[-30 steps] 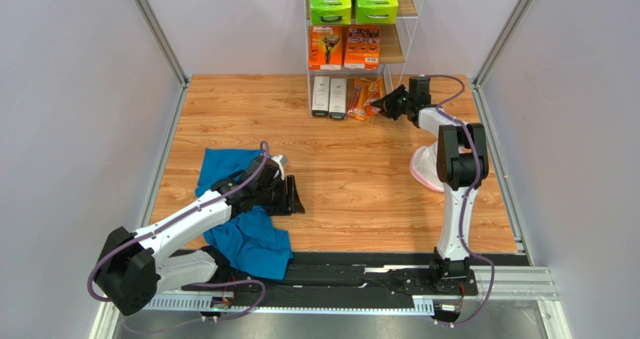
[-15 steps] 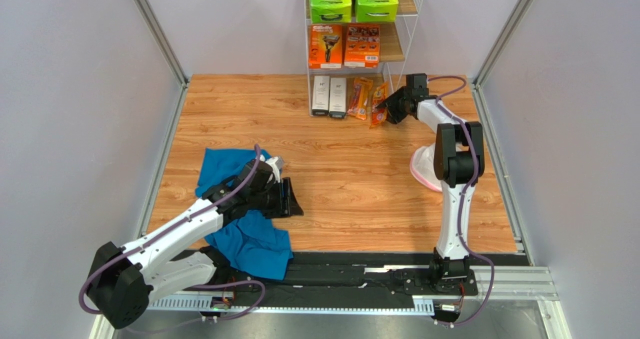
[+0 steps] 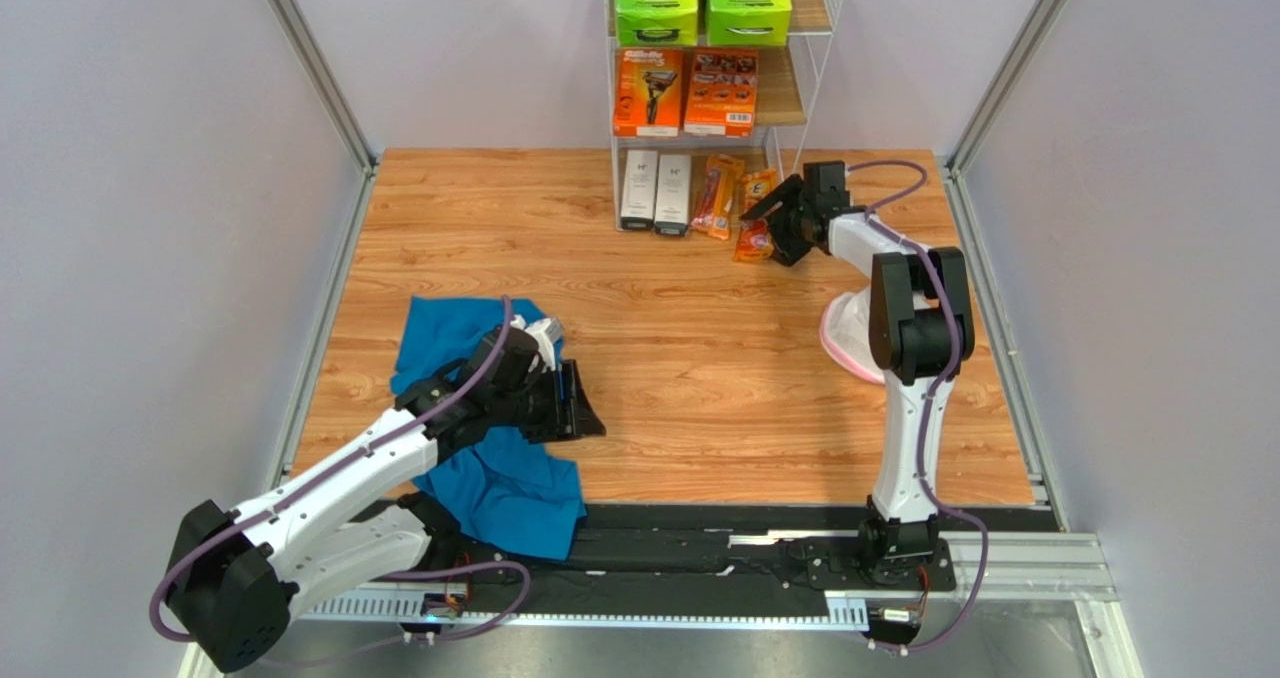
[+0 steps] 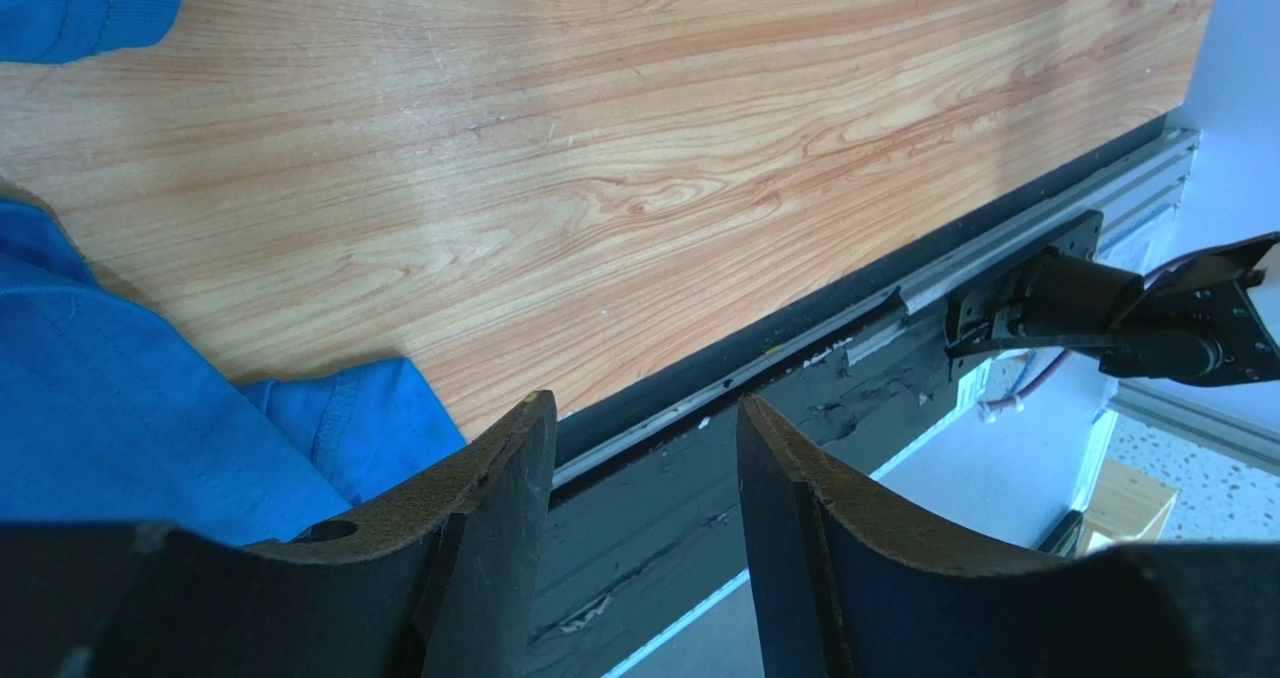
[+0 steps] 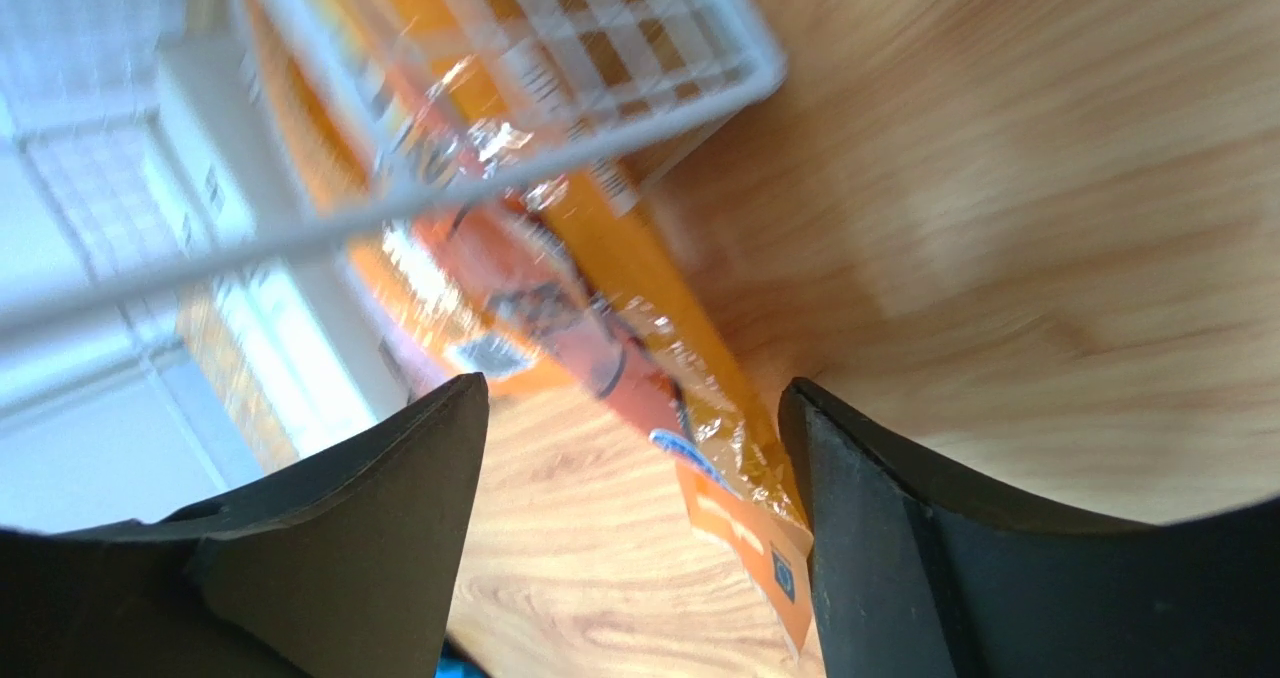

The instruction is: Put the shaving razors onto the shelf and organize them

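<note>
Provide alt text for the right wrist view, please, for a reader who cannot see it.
An orange blister pack sits on the wooden table between the fingers of the open right pincer, its far end behind the white wire of the shelf. The image is blurred.

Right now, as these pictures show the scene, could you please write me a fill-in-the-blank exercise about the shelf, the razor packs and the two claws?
1. On the shelf, the orange boxes stand one tier ____ the black boxes with lime-green ends.
2. The cloth next to the left claw is ____.
3. Between the fingers of the open right claw lies an ____ blister pack.
4. At the foot of the shelf stand ____ slim white boxes.

Missing words: below; blue; orange; two.
</note>
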